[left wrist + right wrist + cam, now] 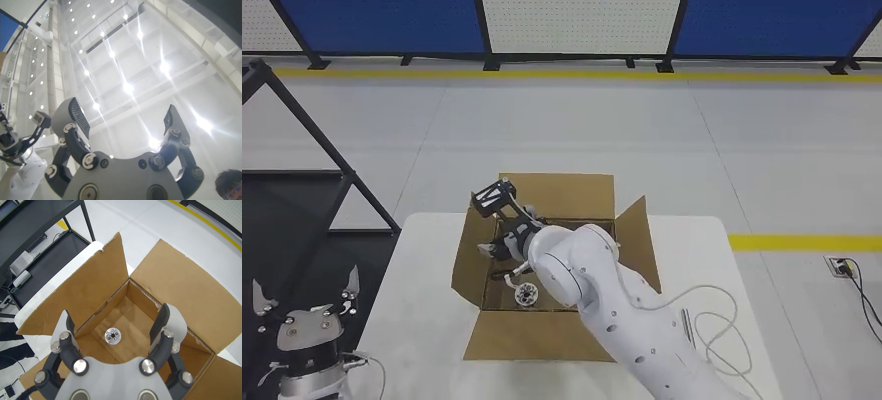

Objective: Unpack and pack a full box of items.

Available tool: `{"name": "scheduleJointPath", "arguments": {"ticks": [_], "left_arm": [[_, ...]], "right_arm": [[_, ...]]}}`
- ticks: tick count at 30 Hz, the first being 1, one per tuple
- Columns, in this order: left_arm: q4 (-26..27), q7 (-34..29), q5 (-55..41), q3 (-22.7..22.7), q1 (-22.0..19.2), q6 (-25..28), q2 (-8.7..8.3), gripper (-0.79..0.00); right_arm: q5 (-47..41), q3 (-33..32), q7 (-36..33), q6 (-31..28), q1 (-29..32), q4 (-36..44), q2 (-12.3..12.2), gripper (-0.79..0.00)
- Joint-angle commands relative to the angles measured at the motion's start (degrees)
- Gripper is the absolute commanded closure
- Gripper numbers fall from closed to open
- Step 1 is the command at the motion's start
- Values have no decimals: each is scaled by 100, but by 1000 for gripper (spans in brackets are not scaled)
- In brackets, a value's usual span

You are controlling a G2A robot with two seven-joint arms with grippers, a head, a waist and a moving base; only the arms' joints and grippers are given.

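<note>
Inside, the brown cardboard box stands on the white worktop with all four flaps folded outward. A small round metal disc, pierced by a centre hole and a ring of smaller ones, lies flat on the box floor. The right claw points mostly sideways over the box, its fingers spread apart and gripping nothing. The left claw sits off the worktop's near left corner, pointing up at the ceiling, fingers likewise spread.
</note>
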State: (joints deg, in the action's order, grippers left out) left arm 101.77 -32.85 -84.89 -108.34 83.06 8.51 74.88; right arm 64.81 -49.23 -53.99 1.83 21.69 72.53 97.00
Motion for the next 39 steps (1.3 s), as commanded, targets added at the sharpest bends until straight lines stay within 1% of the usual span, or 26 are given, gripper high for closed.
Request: {"name": "scheduleJointPath", "arguments": {"ticks": [1, 5, 7, 9, 11, 16, 19, 23, 29, 35, 39], "left_arm": [[-3, 18, -6, 1, -4, 9, 0, -785], [-3, 18, -6, 1, -4, 9, 0, -785], [-3, 18, -6, 1, -4, 9, 0, -785], [-3, 18, -6, 1, -4, 9, 0, -785], [48, 103, 22, -7, 4, -2, 3, -785], [52, 174, -23, -61, 7, 17, 14, -785], [15, 197, -24, -64, -11, 23, 21, -785], [-12, 239, 30, -27, -66, 16, 28, -785], [-8, 264, 136, 30, -105, 11, 39, -785], [-13, 283, 193, 39, -99, 28, 50, -785], [-7, 297, 226, 39, -93, 41, 57, -785]], "right_arm": [[0, 0, 0, 1, -1, -5, 0, -785], [0, 0, 0, 1, -1, -5, 0, -785], [167, 77, 25, 111, 42, -210, 11, -785], [95, 148, -67, 350, -59, -569, 79, -785], [-98, 218, -291, 341, -254, -1024, 155, -785], [-467, 299, -622, 623, -732, -2069, 348, -785], [-606, 399, -877, 637, -940, -2544, 455, -785], [-770, 566, -1248, 356, -1122, -3057, 584, -785], [-870, 819, -1278, 177, -1207, -3597, 789, -785], [-1058, 965, -1068, 33, -1252, -4077, 998, -785], [-1109, 1050, -902, 45, -1282, -4386, 1132, -785]]}}
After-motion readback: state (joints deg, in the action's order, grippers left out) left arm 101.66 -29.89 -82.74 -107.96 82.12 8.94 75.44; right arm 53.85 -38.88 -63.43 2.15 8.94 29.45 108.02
